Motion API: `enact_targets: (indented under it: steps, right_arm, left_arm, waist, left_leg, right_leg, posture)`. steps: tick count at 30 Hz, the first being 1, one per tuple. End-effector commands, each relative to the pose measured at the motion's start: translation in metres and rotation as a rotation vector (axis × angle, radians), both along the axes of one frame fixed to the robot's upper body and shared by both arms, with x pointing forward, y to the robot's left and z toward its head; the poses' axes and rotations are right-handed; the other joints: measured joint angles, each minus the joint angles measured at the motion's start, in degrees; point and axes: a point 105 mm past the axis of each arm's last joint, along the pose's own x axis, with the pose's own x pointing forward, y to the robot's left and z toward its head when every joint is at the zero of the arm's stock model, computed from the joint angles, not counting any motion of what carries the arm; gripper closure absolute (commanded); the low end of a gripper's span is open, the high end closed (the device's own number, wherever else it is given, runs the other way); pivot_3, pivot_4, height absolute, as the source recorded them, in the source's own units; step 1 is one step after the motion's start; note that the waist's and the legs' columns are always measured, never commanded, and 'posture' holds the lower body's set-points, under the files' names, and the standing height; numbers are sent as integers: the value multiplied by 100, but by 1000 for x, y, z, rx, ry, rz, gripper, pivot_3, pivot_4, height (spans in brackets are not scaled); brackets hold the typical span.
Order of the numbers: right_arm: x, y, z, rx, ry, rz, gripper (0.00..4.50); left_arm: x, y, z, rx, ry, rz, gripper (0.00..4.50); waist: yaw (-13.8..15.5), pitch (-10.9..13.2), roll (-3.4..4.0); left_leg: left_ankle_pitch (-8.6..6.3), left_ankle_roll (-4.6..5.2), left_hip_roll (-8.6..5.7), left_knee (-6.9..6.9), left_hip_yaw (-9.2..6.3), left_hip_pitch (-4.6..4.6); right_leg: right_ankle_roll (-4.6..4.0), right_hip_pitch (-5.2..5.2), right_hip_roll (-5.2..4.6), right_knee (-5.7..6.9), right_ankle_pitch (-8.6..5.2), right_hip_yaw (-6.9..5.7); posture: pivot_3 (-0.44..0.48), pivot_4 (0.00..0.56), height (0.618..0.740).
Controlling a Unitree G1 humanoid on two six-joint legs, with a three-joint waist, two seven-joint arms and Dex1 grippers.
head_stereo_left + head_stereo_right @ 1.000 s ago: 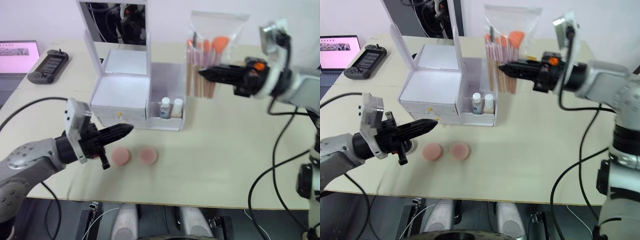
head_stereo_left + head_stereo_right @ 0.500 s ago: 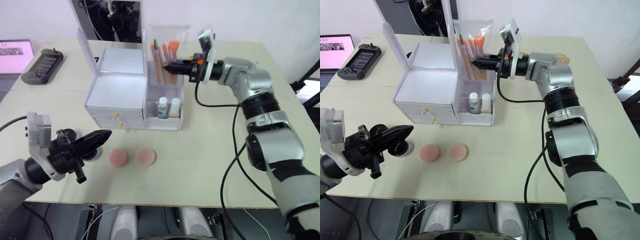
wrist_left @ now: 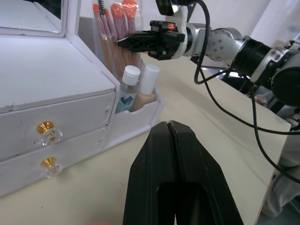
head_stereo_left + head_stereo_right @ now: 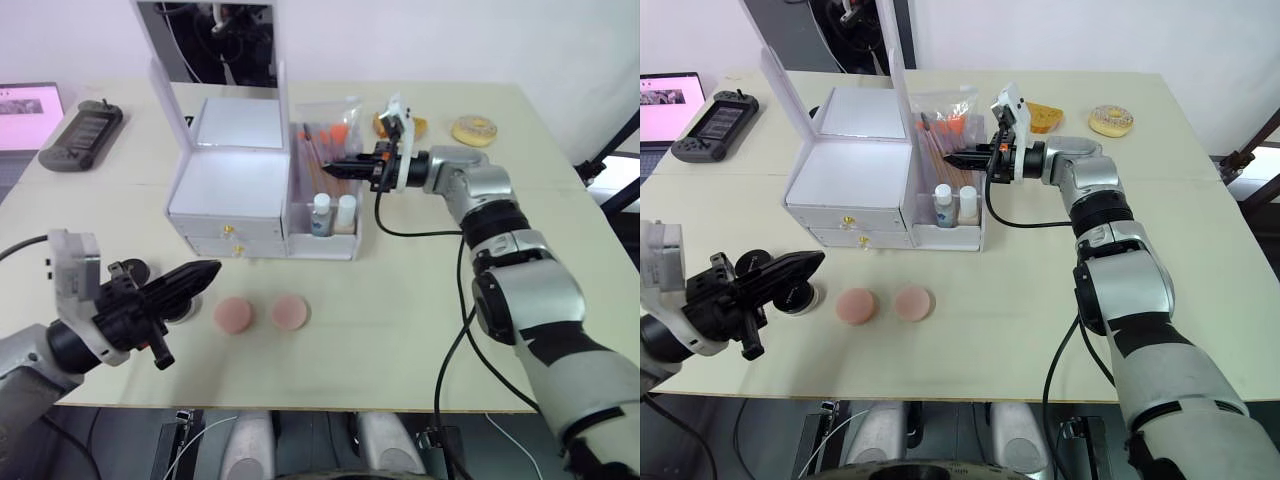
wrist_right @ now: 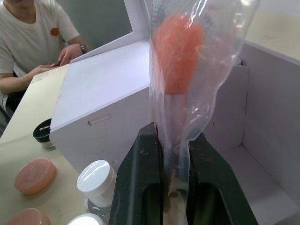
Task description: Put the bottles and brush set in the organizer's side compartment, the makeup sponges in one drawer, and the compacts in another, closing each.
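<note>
The right gripper (image 4: 962, 158) is clamped on the brush set (image 4: 943, 135), fingers pinching the clear sleeve, and that sleeve has come down since half a second ago: it was held high above the side compartment (image 4: 328, 222), and now its lower end sits inside the bin, behind the two bottles (image 4: 332, 213) standing at the front. The right arm reaches out long and nearly level across the table (image 4: 450, 300), forearm stretched toward the organizer (image 4: 232, 190), which has its mirror lid upright and both front drawers shut. Over on the other side, the left gripper (image 4: 204, 273) has its fingers pressed together with nothing between them, pointing toward the drawers, and it has barely shifted from where it hung a moment ago, well above the table. Beside it lie the two pink makeup sponges (image 4: 262, 314), side by side, and two black compacts (image 4: 793, 295) just under that arm.
</note>
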Motion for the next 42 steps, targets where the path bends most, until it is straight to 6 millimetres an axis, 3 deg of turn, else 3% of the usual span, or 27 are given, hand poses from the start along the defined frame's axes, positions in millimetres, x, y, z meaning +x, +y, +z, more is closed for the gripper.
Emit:
enact_targets:
  steps: [1,2,9,21,29,32,39,42]
  right_arm:
    - [2,2,6,1,-34,-12,4500]
    - [2,2,6,0,-35,-15,3425]
    - [0,-2,24,56,-44,-1,74]
    - [-10,-31,77,77,-176,-66,74]
    - [-38,-14,85,-244,-445,-19,74]
    - [-45,1,91,-284,-496,9,893]
    - [-36,27,64,-481,-599,76,4355]
    - [-26,38,59,-515,-625,78,4480]
  left_arm:
    - [4,3,6,35,-60,22,4500]
    - [5,4,5,41,-63,23,4500]
    - [5,6,4,51,-62,12,4500]
    - [15,5,5,50,-70,-34,4500]
    - [19,11,9,59,-79,-27,4500]
    - [19,15,10,57,-89,-15,4500]
    - [17,21,13,64,-107,-10,4500]
    - [13,20,15,65,-120,-8,4500]
  waist:
    - [-5,0,0]
    - [-12,0,0]
    - [-71,0,0]
    - [-131,4,6]
    - [-127,4,7]
    - [-129,5,7]
    - [-124,4,6]
    - [-121,4,6]
  left_leg:
    - [1,-1,0,0,0,1]
    - [1,-2,0,1,0,3]
    - [3,-4,0,3,0,26]
    - [5,-7,1,0,0,65]
    - [5,-7,1,0,0,65]
    - [5,-7,1,0,0,65]
    - [5,-7,2,1,0,65]
    - [5,-7,1,1,0,64]
  right_leg:
    - [0,0,0,3,0,0]
    - [0,0,0,7,0,0]
    - [1,7,1,44,0,0]
    - [1,31,6,56,-2,6]
    - [1,30,5,58,-2,6]
    - [1,27,5,60,-2,7]
    - [-1,28,5,62,-3,6]
    - [-1,28,4,61,-3,6]
  posture:
    - [0,150,740]
    - [0,150,740]
    - [0,150,740]
    - [0,150,740]
    - [0,150,740]
    - [0,150,740]
    - [0,150,740]
    - [0,150,740]
